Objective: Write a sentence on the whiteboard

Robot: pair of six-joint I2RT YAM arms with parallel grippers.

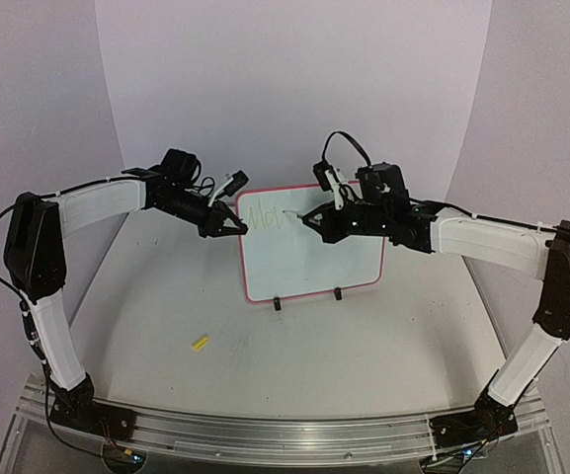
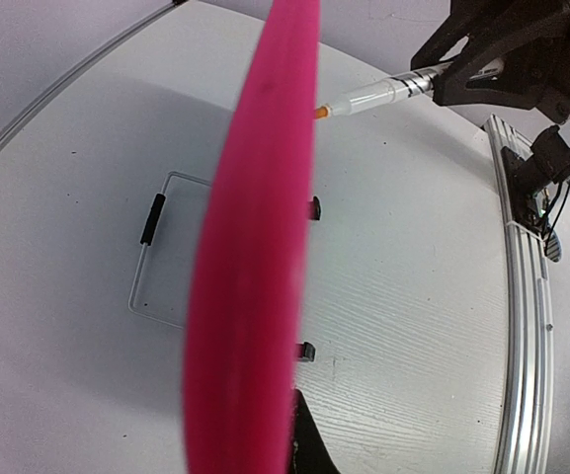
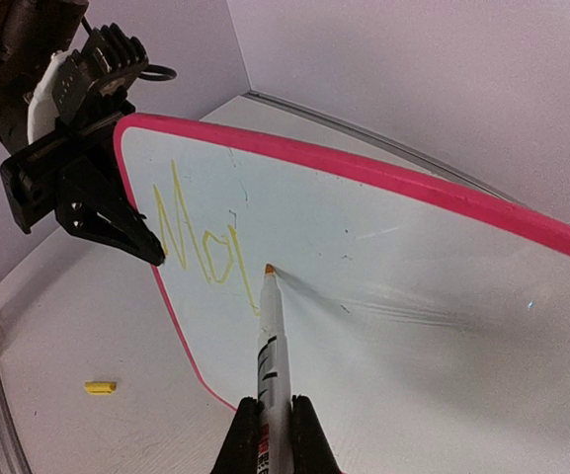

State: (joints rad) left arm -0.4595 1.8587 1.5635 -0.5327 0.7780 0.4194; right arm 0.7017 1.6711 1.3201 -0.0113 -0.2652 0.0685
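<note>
Table (image 1: 364, 346) holds small yellow piece (image 1: 201, 343), apart from whiteboard (image 1: 314, 262).

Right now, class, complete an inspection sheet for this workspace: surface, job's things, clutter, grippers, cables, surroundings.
Surface: pale grey table.
Job's things: white whiteboard with pink-red frame, upright on two black feet; yellow handwriting begun upper left; white-barrelled marker, tip at the board.
Clutter: small yellow piece lying in front of the board.
Grippers: left gripper shut on the board's left edge; right gripper shut on the marker.
Cables: black cable looping above the right wrist.
Surroundings: flat pale walls; aluminium rail at near edge.
</note>
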